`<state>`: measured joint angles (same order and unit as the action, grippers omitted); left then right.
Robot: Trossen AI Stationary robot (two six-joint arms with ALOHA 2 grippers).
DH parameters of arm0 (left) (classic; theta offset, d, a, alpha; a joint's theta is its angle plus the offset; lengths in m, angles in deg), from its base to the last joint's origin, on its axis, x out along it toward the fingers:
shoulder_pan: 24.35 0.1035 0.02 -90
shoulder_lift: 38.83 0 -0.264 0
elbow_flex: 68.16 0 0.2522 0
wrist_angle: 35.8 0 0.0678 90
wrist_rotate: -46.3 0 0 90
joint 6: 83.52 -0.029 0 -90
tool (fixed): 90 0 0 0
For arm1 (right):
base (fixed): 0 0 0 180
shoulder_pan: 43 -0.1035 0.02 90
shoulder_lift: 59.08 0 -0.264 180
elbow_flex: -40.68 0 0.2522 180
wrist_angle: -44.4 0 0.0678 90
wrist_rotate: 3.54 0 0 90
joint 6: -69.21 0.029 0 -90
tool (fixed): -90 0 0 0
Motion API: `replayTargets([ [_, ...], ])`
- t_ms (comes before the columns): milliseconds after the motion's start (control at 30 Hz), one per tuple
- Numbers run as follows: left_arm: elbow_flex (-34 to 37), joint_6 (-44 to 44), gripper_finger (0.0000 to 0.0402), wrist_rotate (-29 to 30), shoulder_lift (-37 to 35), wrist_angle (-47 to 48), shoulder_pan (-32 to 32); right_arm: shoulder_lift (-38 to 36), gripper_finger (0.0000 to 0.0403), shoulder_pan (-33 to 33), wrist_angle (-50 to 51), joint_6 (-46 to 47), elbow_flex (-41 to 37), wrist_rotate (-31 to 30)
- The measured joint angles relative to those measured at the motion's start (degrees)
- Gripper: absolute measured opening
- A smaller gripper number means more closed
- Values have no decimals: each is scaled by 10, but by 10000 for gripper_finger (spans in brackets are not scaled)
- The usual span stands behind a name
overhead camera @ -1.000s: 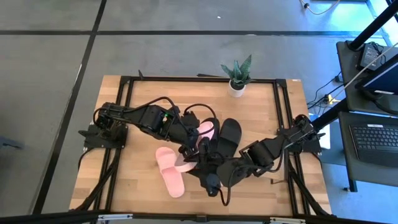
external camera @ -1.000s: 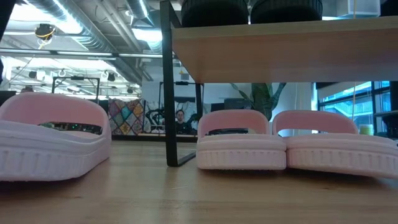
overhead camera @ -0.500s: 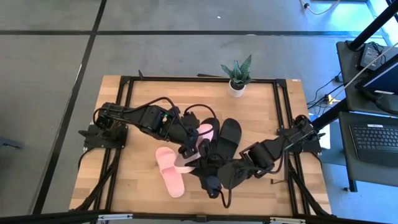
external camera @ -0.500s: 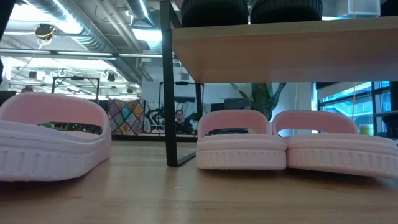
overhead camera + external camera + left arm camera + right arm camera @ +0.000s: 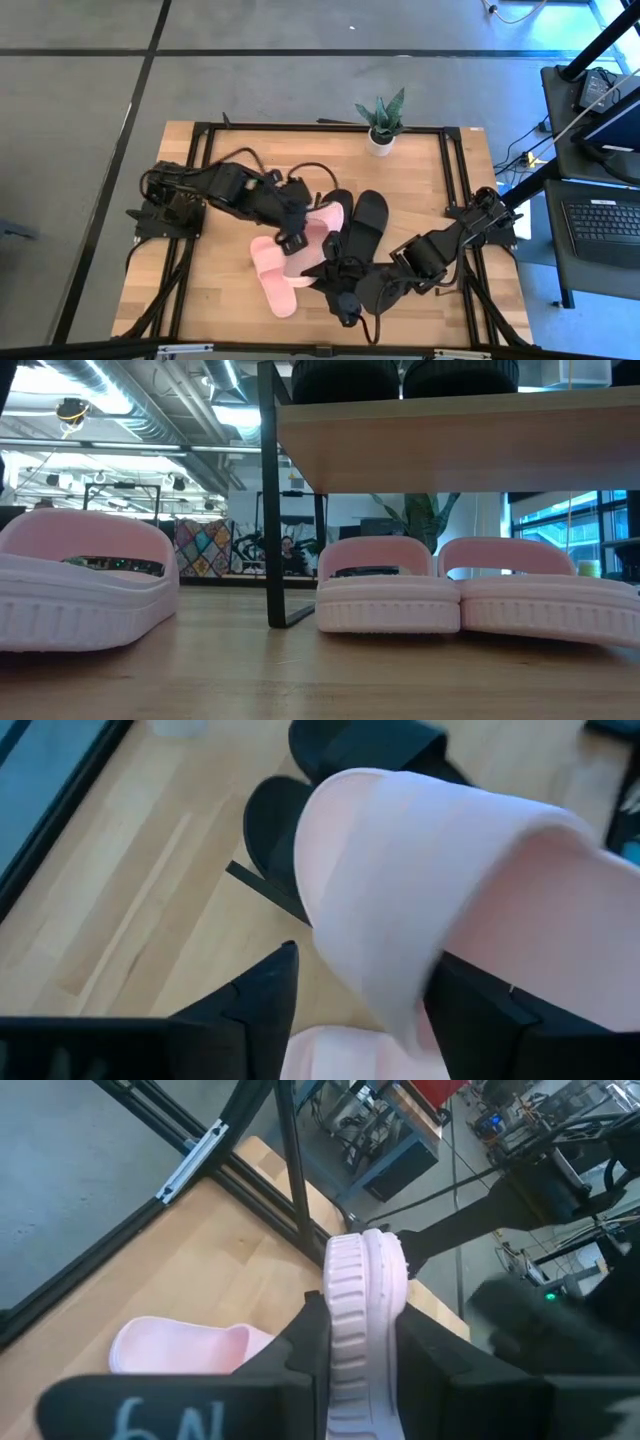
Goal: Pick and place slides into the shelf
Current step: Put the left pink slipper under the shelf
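Note:
A pale pink slide (image 5: 320, 215) hangs above the table between my two grippers. My right gripper (image 5: 360, 1315) is shut on it. My left gripper (image 5: 365, 970) is open, and its fingers stand on either side of the same slide (image 5: 420, 870); whether one touches it, I cannot tell. Another pink slide (image 5: 272, 278) lies flat on the table at the near left. The shelf (image 5: 450, 450) carries two black slides (image 5: 368, 220) on its top board. Two pink slides (image 5: 388, 588) stand side by side on the table beneath it. My right gripper pinches the ribbed rim of the pink slide's sole (image 5: 352, 1275) between its two fingers, at the slide's near end. The fingers come from the table's right, slanting slightly down. The slide is turned on its edge and lifted clear of the table.
A potted plant (image 5: 382, 125) stands at the table's far edge. The black table frame (image 5: 200, 160) runs along the left and right sides. Bare wood lies at the far left. A person (image 5: 289, 550) shows in the room behind.
My left gripper has drawn back a little from the pink slide, toward the table's left edge and up. More of the slide's far end now shows. The slide stays lifted in my right gripper.

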<state>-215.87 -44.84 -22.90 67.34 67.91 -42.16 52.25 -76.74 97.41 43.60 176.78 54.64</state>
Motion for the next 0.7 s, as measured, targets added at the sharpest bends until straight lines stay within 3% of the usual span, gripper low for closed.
replayTargets([
  [200,0,12,199,46,-49,0,-31,-1,77,-26,3,-2,0,-43],
  [367,0,5,197,47,-78,0,-75,-3,77,-58,6,-1,1,-75],
  [700,0,6,196,85,-82,1,-152,-4,77,-193,7,48,6,-136],
])
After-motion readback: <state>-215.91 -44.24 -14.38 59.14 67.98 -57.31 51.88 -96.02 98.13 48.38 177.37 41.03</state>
